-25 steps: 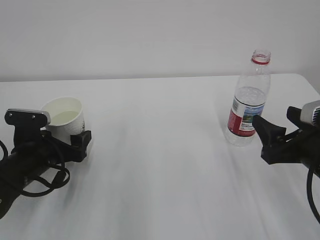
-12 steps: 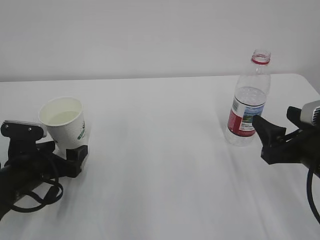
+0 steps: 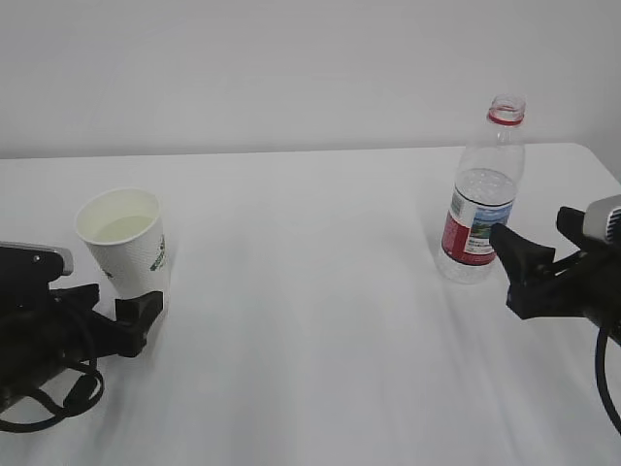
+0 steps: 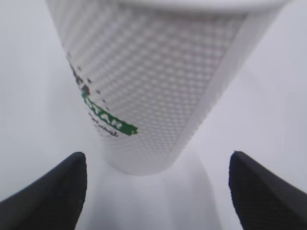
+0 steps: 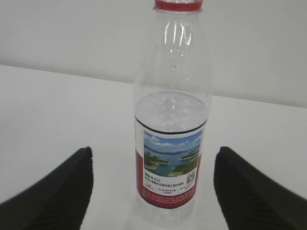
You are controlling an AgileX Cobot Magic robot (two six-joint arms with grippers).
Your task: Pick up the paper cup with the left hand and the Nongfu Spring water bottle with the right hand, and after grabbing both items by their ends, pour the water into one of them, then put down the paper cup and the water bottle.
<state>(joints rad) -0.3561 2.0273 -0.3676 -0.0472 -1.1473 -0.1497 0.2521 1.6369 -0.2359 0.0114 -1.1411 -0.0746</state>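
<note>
White tabletop under a plain pale wall carries both items upright, well apart. Just ahead of the left hand [image 3: 121, 316], between its spread fingertips but untouched, stands the paper cup [image 3: 124, 243], dotted white with a green logo, liquid visible inside. Likewise the Nongfu Spring water bottle [image 3: 480, 194], uncapped, partly filled, stands just beyond the right hand [image 3: 539, 262], whose jaws gape empty.
</note>
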